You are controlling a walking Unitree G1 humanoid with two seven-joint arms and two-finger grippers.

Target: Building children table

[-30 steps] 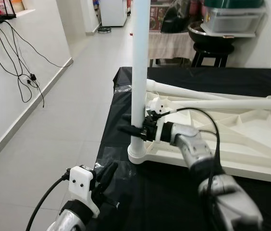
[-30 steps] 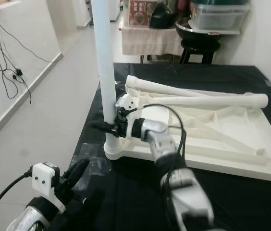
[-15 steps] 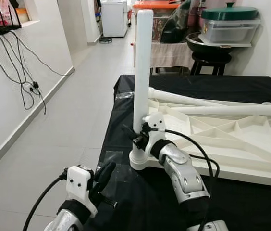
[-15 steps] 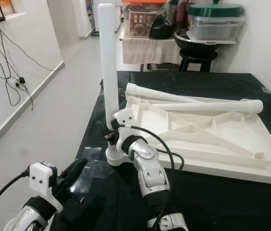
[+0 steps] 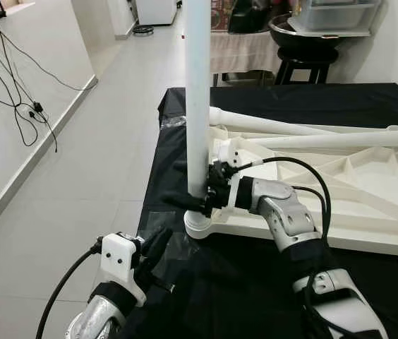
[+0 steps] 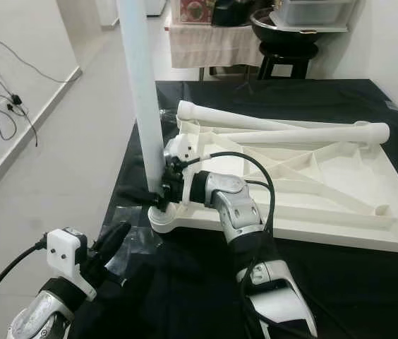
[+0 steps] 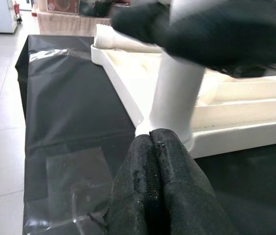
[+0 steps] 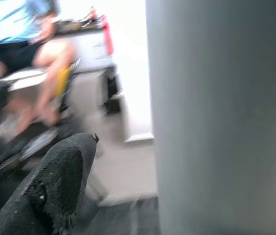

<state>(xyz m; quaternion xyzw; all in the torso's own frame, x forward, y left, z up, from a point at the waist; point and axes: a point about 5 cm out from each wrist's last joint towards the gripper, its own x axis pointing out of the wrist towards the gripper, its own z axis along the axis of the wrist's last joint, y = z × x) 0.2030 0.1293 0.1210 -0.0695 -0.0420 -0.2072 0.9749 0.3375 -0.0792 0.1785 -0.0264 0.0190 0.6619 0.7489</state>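
The white table top (image 5: 368, 212) lies upside down on a black-covered table (image 5: 312, 102). One white leg (image 5: 197, 106) stands upright in its near-left corner socket (image 5: 200, 224). My right gripper (image 5: 190, 201) straddles that leg just above the socket, open. In the right wrist view one finger (image 8: 64, 181) stands apart from the leg (image 8: 221, 117). Two more legs (image 5: 276, 127) (image 5: 347, 139) lie across the top's far side. My left gripper (image 5: 158, 244) hovers low at the table's front-left corner, shut and holding nothing, its tips (image 7: 152, 142) pointing at the socket.
The table's left edge drops to tiled floor (image 5: 79, 176), with cables hanging on the wall (image 5: 15, 92). A black stool with a pan (image 5: 305, 49) stands behind the table. A seated person (image 8: 25, 44) shows blurred in the right wrist view.
The head camera has tilted down and moved closer. My right gripper's fingers have turned from tilted to level around the leg's base. The left gripper stays low.
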